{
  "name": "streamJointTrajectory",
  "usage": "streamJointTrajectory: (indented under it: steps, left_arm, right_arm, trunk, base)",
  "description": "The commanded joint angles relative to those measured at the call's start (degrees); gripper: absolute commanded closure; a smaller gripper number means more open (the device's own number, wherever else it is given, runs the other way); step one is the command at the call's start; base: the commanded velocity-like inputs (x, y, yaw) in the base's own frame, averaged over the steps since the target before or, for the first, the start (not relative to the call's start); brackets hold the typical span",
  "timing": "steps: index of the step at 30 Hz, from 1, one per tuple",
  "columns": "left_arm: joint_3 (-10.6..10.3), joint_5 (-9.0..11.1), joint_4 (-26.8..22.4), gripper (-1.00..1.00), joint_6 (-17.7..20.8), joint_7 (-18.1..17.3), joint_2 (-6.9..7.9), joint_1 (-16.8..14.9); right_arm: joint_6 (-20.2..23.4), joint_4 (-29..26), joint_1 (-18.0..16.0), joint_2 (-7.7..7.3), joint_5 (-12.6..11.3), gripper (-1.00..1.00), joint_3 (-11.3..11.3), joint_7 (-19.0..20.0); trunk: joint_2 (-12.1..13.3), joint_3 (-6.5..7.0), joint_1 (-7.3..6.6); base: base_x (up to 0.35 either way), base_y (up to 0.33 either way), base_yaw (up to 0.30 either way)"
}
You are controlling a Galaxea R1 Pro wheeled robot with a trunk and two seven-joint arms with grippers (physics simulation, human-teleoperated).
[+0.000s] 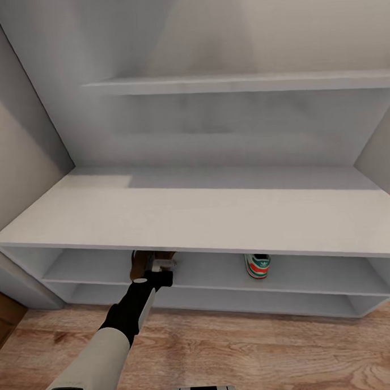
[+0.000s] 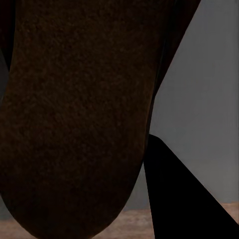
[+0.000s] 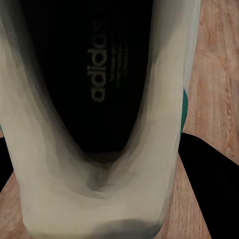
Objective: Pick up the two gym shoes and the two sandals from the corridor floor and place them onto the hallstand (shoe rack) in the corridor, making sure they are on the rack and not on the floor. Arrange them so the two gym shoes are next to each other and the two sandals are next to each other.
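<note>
The light-grey hallstand [image 1: 179, 218] fills the head view. One gym shoe [image 1: 257, 265] stands on its upper open shelf, right of centre, heel toward me. My left gripper [image 1: 157, 268] reaches under the flat top at that shelf's front edge, shut on a dark brown sandal [image 1: 145, 259]. That sandal [image 2: 74, 119] hangs close before the left wrist camera, with a black finger [image 2: 184, 199] beside it. In the right wrist view a second gym shoe [image 3: 94, 124], white with a dark inside, sits right at the camera above the corridor floor [image 3: 219, 74]; a black finger [image 3: 214, 189] flanks it.
A stepped grey wall shelf [image 1: 241, 83] runs above the rack's top. Wood plank floor [image 1: 253, 351] lies in front of the rack. A wall [image 1: 17, 146] closes the left side, with a brown piece [image 1: 4, 319] low beside the rack.
</note>
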Motion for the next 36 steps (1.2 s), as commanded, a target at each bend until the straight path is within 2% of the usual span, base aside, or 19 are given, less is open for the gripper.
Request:
streamJointTrajectory:
  steps: [1, 12, 13, 30, 36]
  left_arm:
    - [0.2, -1.0, -0.1, 1.00, 0.3, -0.3, -0.01, 0.0]
    - [0.2, -1.0, -0.1, 1.00, 0.3, -0.3, -0.01, 0.0]
    - [0.2, -1.0, -0.1, -1.00, 0.3, -0.3, -0.01, 0.0]
    - [0.2, -1.0, -0.1, -1.00, 0.3, -0.3, 0.08, 0.0]
    - [0.2, -1.0, -0.1, -1.00, 0.3, -0.3, 0.08, 0.0]
  right_arm:
    - [0.3, 0.0, -0.1, -0.02, 0.4, 1.00, 0.0, 0.1]
    - [0.3, 0.0, -0.1, 0.00, 0.4, 1.00, 0.0, 0.1]
    - [0.3, 0.0, -0.1, 0.01, 0.4, 1.00, 0.0, 0.1]
    - [0.3, 0.0, -0.1, 0.01, 0.4, 1.00, 0.0, 0.1]
    - [0.3, 0.0, -0.1, -0.02, 0.4, 1.00, 0.0, 0.1]
  trunk:
    - [0.0, -0.06, 0.00]
    - [0.0, -0.06, 0.00]
    - [0.0, -0.06, 0.00]
    - [0.0, -0.06, 0.00]
    - [0.0, -0.06, 0.00]
  base:
    - [0.005, 0.000, 0.000]
    - [0.001, 0.000, 0.000]
    - [0.000, 0.000, 0.000]
    - [-0.003, 0.000, 0.000]
    - [-0.234, 0.000, 0.000]
